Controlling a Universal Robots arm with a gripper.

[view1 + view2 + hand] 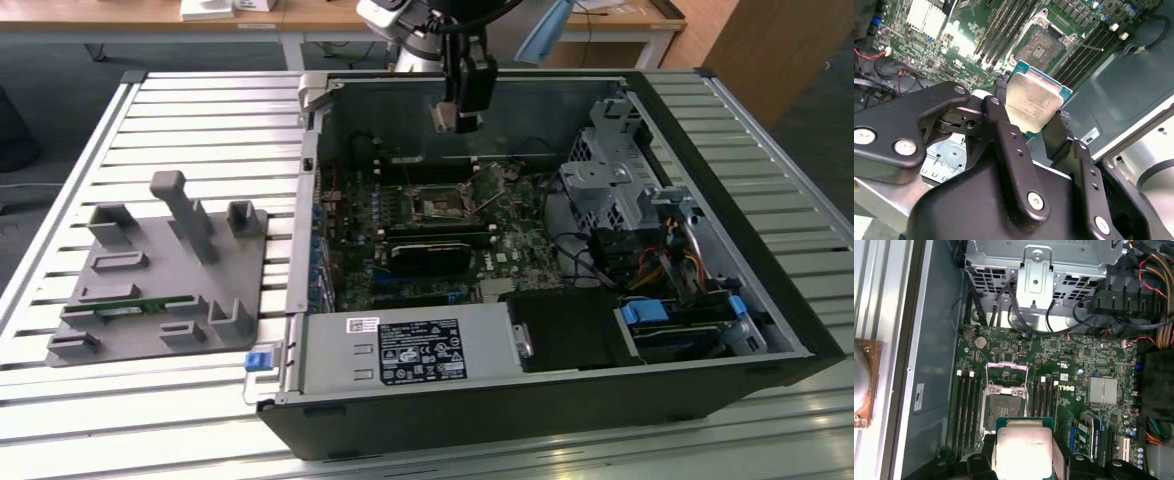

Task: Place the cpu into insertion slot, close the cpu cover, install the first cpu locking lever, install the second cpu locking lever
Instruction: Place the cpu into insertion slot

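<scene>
Cpu [1035, 102] between fingers [1006, 140], clear of insertion slot [1004, 407]

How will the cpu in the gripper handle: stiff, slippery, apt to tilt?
The cpu looks like a thin, rigid plate with a metal top, so it is probably stiff and light. The gripper seems to pinch only its narrow edges, so it may slip or tilt if bumped.

Slatted table [174, 110] bearing computer case [534, 425], grey fixture [140, 262]

The exterior view looks down aslant from well off at the open case [534, 420] on the worktop [200, 110]; both wrist views look from close above, past the end effector [1024, 460] and its cpu [1021, 445], at the board [1074, 355]; all share the insertion slot [441, 203].
</scene>
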